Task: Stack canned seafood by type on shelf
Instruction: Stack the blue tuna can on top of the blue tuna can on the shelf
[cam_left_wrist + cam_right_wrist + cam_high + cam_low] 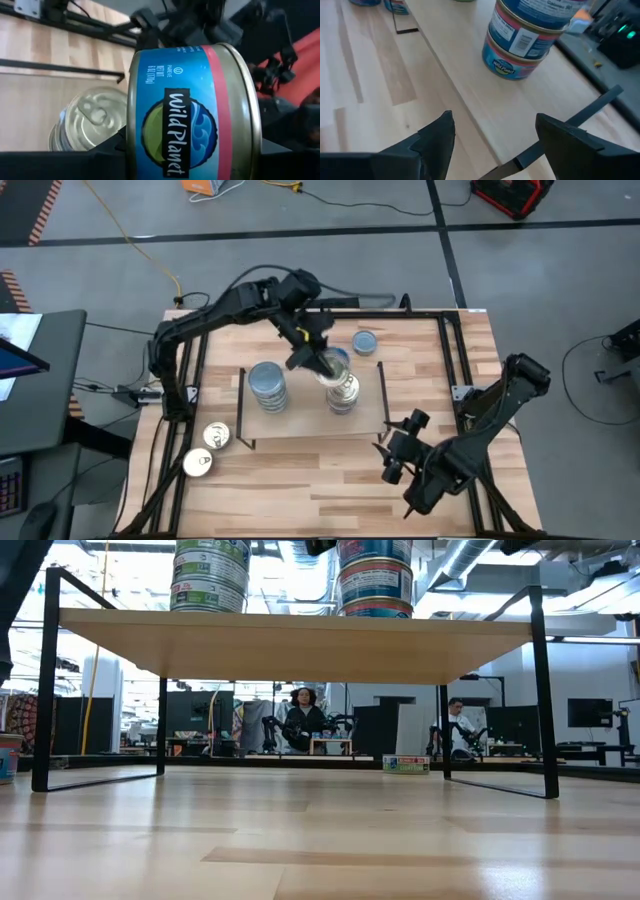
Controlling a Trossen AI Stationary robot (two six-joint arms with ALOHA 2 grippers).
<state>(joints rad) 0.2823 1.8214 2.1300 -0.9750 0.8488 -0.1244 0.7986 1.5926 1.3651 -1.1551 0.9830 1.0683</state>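
The shelf (310, 425) bears two stacks of canned seafood: blue-grey lids (268, 385) at its left and silver-gold lids (343, 393) to their right. My left gripper (322, 363) is shut on a blue-labelled tin (190, 110) just above the silver-gold stack (92, 120). My right gripper (495, 140) stands open at the shelf's near right corner (400, 450) with nothing between its fingers. It looks across the shelf top at the blue-labelled stack (520, 40). Loose on the table lie one blue-grey tin (365, 342) and two silver-gold tins (208, 450). My left gripper pinches the tin between its two fingers, one on the lid end (245, 125) and one on the bottom end (131, 125). The fingers slant down from the table's far left. The tin is lifted clear of the shelf top, over the silver-gold stack's far side.
The shelf's thin black wire legs (540, 690) stand at its corners, and a black frame (455, 350) runs along the table's edges. In the low view the shelf top (300, 640) spans the picture with bare table under it. People sit in the room beyond.
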